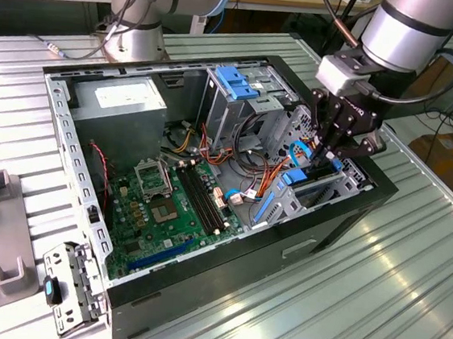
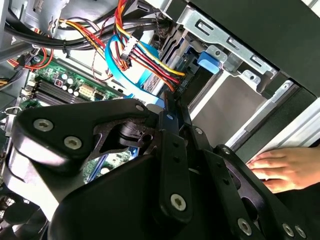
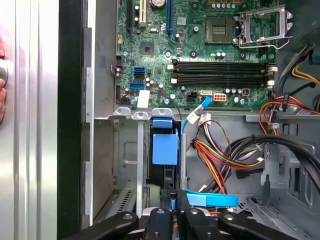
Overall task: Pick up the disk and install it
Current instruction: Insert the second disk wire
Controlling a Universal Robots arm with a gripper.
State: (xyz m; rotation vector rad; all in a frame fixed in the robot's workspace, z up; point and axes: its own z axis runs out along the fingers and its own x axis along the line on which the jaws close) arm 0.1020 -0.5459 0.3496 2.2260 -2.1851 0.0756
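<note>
Nearest the exterior camera, at the near left edge of the table [image 1: 407, 302], lay a loose bracket [image 1: 72, 287]. Rightward sat the open case [image 1: 198, 288], with the board [image 1: 165, 212] on its floor, then the cage [image 1: 230, 97] with its blue handle. At the case's right end the gripper [image 1: 331, 152] hung over the drive bay [image 1: 305, 190], fingers pinched together on the top edge of the disk [image 3: 165, 149], which stood on edge and seemed mostly sunk into the bay's slot; how deep it sat was hard to judge. In the second wrist view a hand [image 2: 280, 169] rested just outside the case wall. To seat the disk well, I judged the push should stay straight down the slot, blue rails kept square in the guides, with the loose cables [image 3: 220, 155] beside the bay left unsnagged.
</note>
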